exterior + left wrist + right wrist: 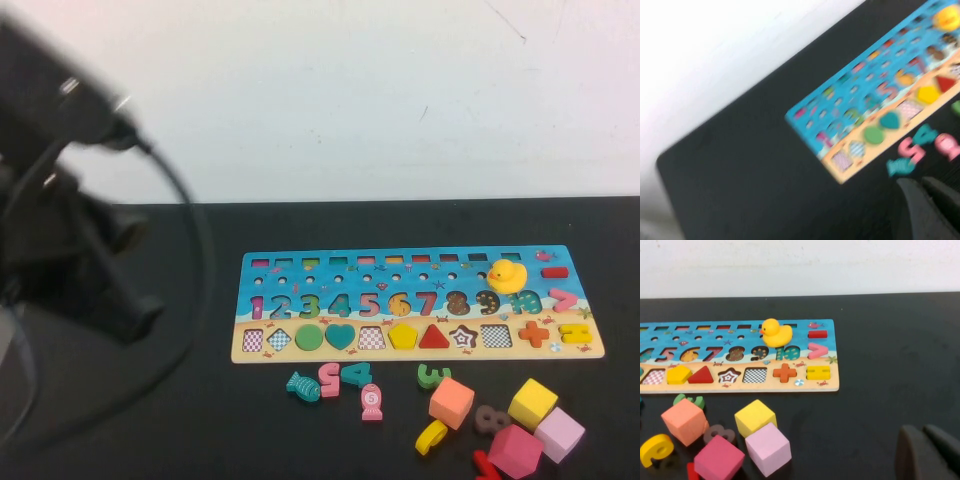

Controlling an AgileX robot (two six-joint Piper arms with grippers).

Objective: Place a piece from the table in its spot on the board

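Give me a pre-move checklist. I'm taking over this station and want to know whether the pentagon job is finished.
1. Yellow pentagon in its recess on the board: ok.
2. Pentagon fully flush with the board: cannot tell.
3. Left hand shut, empty, raised near the board's left end: ok.
4. Right hand shut, empty, over bare table right of the blocks: ok.
5. Board free of strays: not ok, a rubber duck sits on it.
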